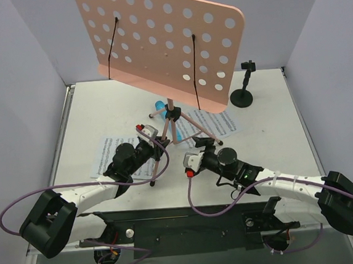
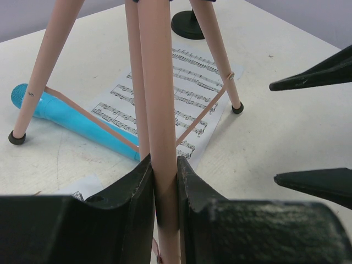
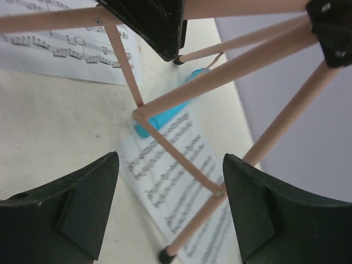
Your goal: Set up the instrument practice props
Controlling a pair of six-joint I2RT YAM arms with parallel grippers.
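**Top view.** The stand (image 1: 162, 40) is upright on its tripod at mid-table. The left gripper (image 1: 156, 145) is clamped on the near-left leg (image 1: 156, 164). The right gripper (image 1: 202, 147) is spread and holds nothing; it sits just beside the near-right leg. The left sheet (image 1: 107, 151) lies partly under the left arm. The right sheet (image 1: 222, 123) lies beyond the right gripper. The mic (image 1: 159, 105) lies behind the tripod, partly hidden by its legs. The mic stand (image 1: 242, 95) is at the back right, well apart from both grippers.

**Left wrist view.** The jaws are tight on the leg (image 2: 162, 165). The mic (image 2: 71, 118) lies flat beyond it, long axis across the view, head to the left.

**Right wrist view.** The fingers (image 3: 60, 214) stand wide apart. The right sheet (image 3: 181, 192) lies directly ahead, with a tripod foot just beside it. The mic (image 3: 170, 113) lies farther off, past the braces.

**Assessment.** The right arm is the free one and is nearer the right sheet. Any pick there likely has to clear the legs.
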